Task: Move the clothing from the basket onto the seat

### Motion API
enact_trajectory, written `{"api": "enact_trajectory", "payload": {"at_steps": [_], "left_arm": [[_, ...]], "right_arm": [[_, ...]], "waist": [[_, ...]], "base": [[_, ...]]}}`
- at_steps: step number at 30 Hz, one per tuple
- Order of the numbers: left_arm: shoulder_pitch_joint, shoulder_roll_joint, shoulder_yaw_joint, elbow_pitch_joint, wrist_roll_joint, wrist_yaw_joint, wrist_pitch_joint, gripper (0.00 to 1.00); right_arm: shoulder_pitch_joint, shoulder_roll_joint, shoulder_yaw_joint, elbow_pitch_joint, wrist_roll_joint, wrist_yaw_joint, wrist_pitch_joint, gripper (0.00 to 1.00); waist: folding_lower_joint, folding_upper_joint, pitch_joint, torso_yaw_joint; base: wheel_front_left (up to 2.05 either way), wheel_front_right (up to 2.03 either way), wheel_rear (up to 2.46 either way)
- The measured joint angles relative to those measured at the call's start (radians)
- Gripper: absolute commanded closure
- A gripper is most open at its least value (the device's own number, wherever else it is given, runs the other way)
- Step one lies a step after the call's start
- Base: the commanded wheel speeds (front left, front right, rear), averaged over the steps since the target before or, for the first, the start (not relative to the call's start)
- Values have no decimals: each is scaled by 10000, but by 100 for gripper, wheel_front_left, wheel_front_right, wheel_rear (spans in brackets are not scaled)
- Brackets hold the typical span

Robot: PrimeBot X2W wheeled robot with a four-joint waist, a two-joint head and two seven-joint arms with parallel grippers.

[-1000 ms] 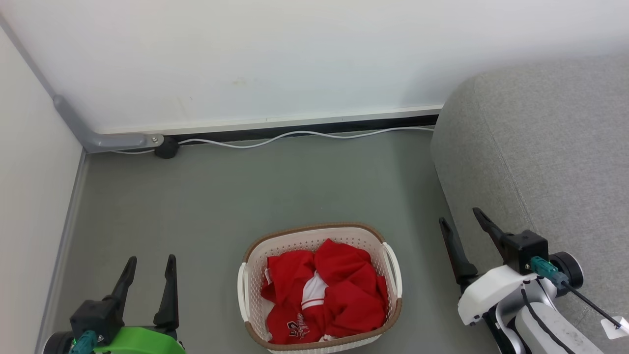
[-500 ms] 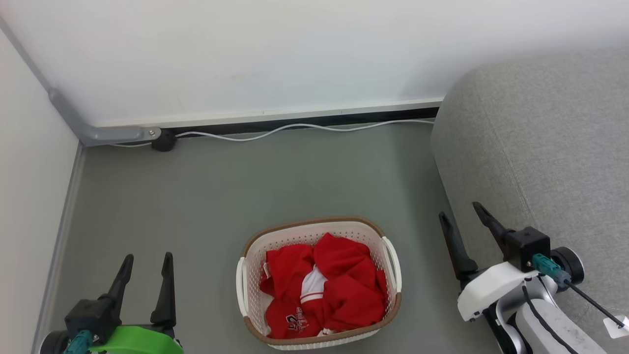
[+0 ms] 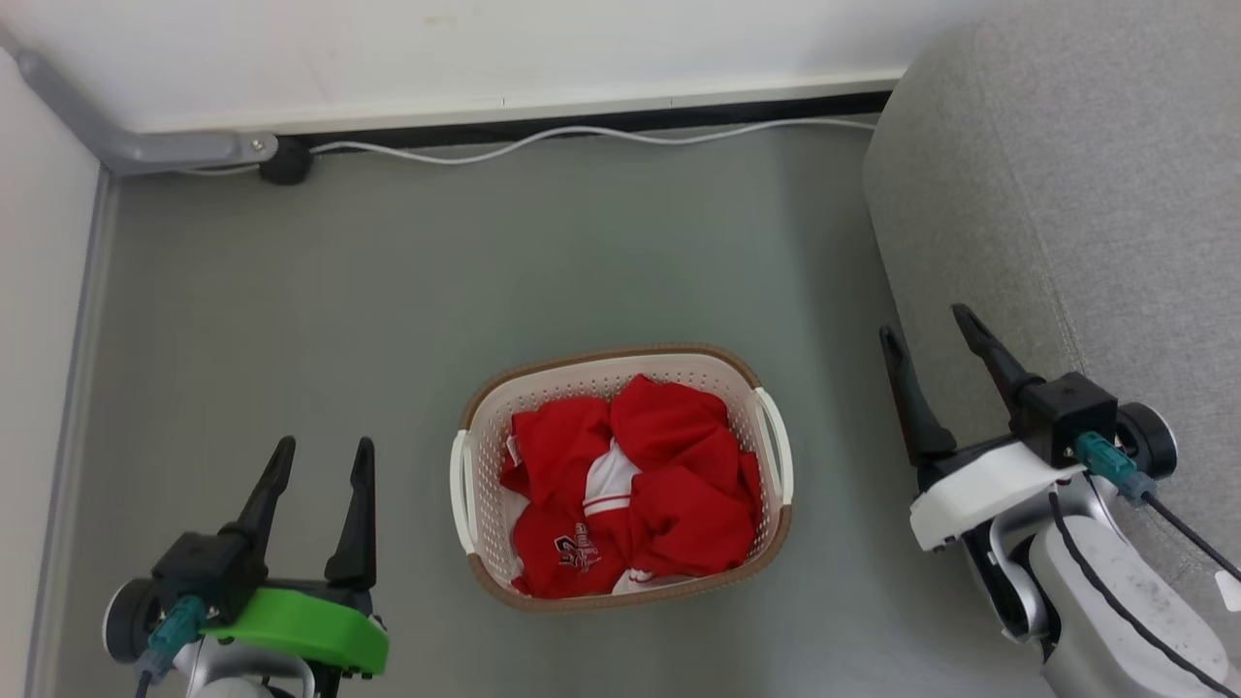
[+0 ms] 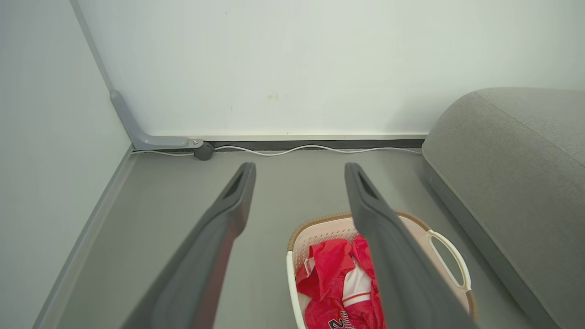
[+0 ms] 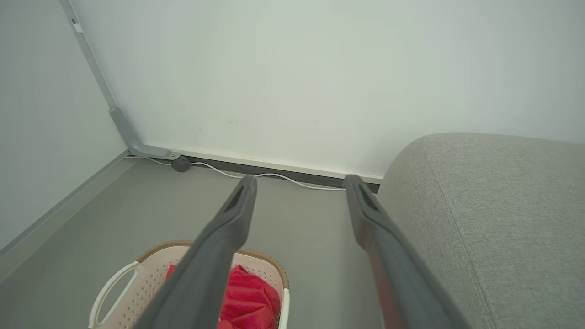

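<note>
Crumpled red clothing [image 3: 630, 494] with white trim and lettering fills the cream basket [image 3: 465, 427] with a brown rim, standing on the grey floor at centre. The grey sofa seat [image 3: 1066, 194] rises at the right. My left gripper [image 3: 323, 449] hovers open at the lower left, well left of the basket. My right gripper [image 3: 926, 322] is open at the right, between basket and sofa edge. In the left wrist view the clothing [image 4: 333, 283] and basket [image 4: 445, 256] lie below my open fingers [image 4: 233, 205]. The right wrist view shows the basket [image 5: 119, 288], clothing [image 5: 249, 297] and seat [image 5: 502, 205].
A white cable [image 3: 582, 133] runs along the baseboard at the back wall, passing a round black foot at the end of a grey bracket into the left corner. A side wall [image 3: 39, 339] bounds the floor on the left.
The whole head view has shifted: the camera tilted down, so wall, basket and sofa sit higher in the picture. Both grippers stay open and hold nothing.
</note>
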Motion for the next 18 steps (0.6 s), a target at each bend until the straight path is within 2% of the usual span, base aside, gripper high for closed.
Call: {"api": "enact_trajectory", "payload": {"at_steps": [10,18], "left_arm": [[-1383,-23,-882,-29,-54,-107,343,0],[-2685,-25,-1618,-119,-42,-113,865,0]], "right_arm": [[-1071,-46,-362,-491,-412,-2,-13,0],[-2034,221,-412,-997,-662,-4,-13,0]], "waist": [[0,0,1387,-59],[1,0,2511,-239]], "base": [[0,0,0],[0,0,0]]}}
